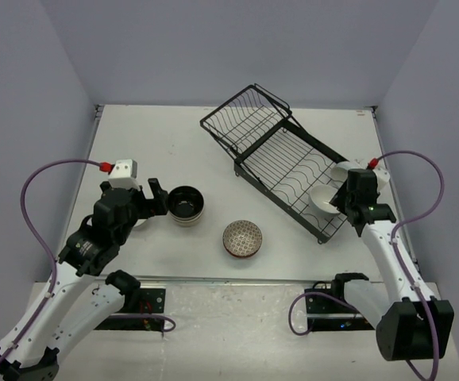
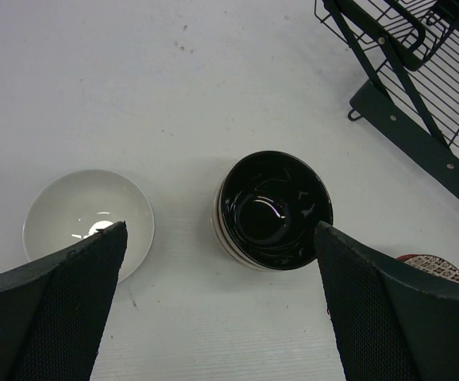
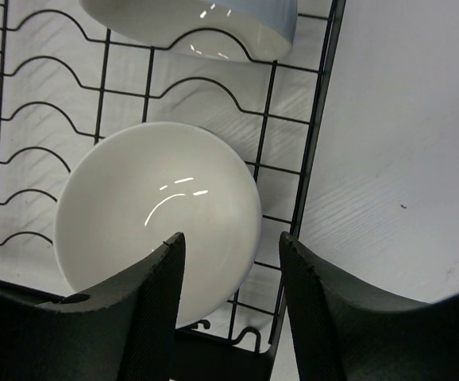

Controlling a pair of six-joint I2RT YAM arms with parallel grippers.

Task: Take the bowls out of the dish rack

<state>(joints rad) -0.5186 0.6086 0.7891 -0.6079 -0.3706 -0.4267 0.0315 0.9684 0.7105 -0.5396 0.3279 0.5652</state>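
overhead from behind; wrist views close, downward; all show rack (image 1: 289, 163)

Two white bowls (image 1: 325, 198) in dish rack (image 1: 271, 151)

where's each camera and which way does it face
Top external: high behind the robot, looking down on table, dish rack, left arm, right arm.
Left wrist: on left arm, facing down at black-inside bowl and plain white bowl; left gripper's fingers in bottom corners.
Right wrist: on right arm, facing down at racked white bowl; right gripper's fingers below.
Shared: top and left wrist show black-inside bowl.
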